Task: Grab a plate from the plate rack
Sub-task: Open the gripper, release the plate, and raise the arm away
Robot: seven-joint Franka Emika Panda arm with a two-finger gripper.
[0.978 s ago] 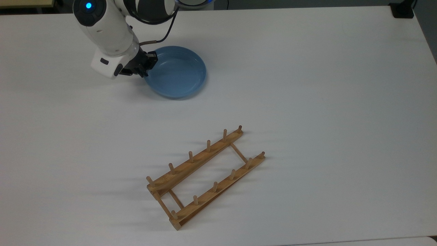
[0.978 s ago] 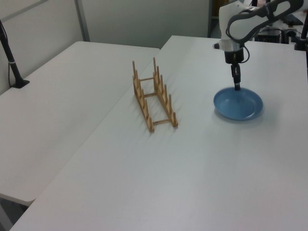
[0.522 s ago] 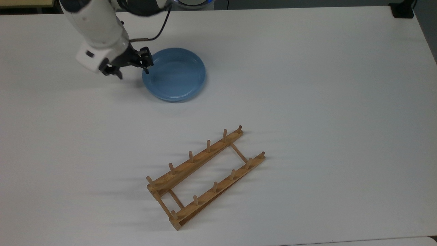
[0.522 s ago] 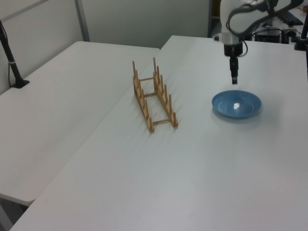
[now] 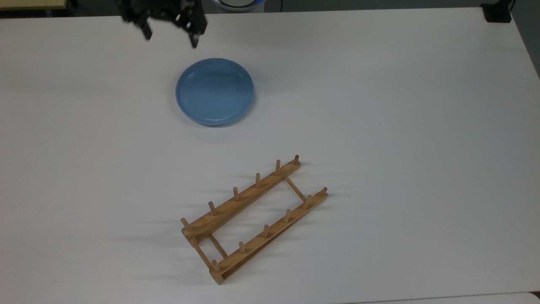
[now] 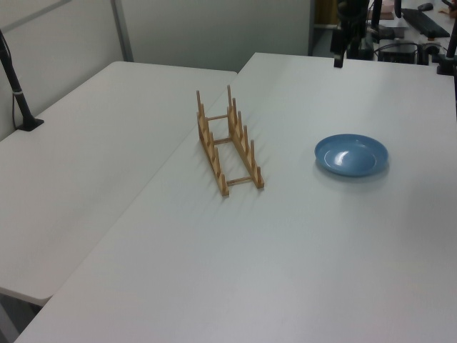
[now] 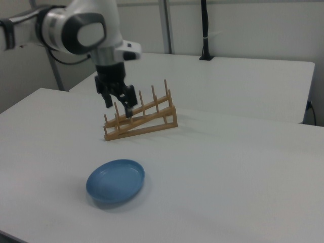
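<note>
Plate (image 5: 215, 92) flat on table (image 5: 379, 105) — unheld

No text, label, brand, number or sign can be read on anything here

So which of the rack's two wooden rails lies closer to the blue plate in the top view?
The upper-left rail of the light-brown wooden plate rack; the other runs parallel, farther from the round light-blue plate.
</note>
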